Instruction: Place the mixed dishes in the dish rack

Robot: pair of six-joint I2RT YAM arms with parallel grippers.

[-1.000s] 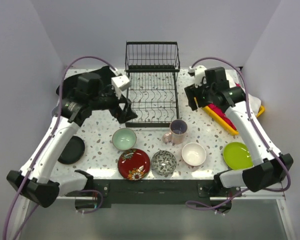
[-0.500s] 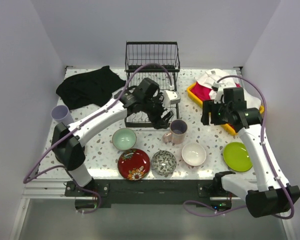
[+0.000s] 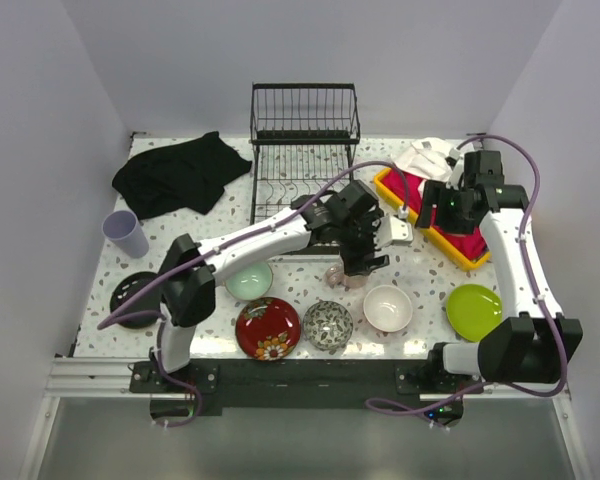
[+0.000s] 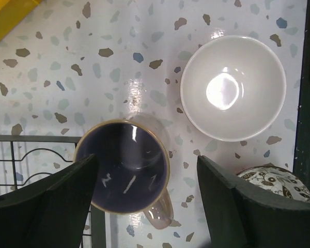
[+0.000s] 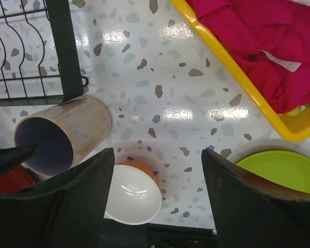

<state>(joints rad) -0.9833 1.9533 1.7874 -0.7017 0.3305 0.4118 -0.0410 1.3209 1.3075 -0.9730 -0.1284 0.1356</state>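
You are hovering the left gripper [image 4: 144, 199], jaws spread and empty, above the mug [image 4: 121, 165] just right of centre, just beside the rack [image 4: 31, 138]; try centring over its rim before closing.

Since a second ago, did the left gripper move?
Yes: the left gripper swung right, from left of the dish rack to over the pinkish mug at its near right corner.

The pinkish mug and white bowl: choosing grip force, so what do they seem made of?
The pinkish mug looks like glazed ceramic: glossy, light streaks glinting in its dark interior. The white bowl likewise: sharp bright highlight on its smooth inside, though hard plastic is possible.
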